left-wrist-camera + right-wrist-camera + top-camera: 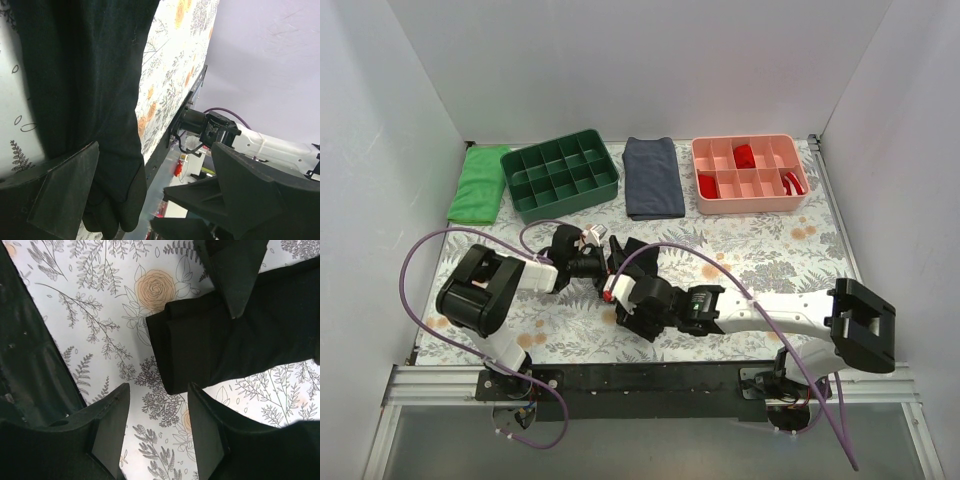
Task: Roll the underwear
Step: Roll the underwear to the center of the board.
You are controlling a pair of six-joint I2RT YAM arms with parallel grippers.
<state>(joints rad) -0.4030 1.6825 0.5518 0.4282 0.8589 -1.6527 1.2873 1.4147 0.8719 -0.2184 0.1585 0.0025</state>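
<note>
likely the black fabric boxer briefs (200, 345) handle limp, light; pinch their nine o'clock fold. left hand (155, 150), right hand (159, 387): released.

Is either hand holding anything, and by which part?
Nothing gripped. The right hand is open and empty; the left hand, open, has one finger against the underwear.

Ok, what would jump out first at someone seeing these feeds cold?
Both arms crowd together at the near middle of the floral table, over the black underwear, which lies folded into a band. The left gripper and right gripper are both open, close to the fabric. At the back right, the red rolled garments in the pink tray are the brightest colour.
</note>
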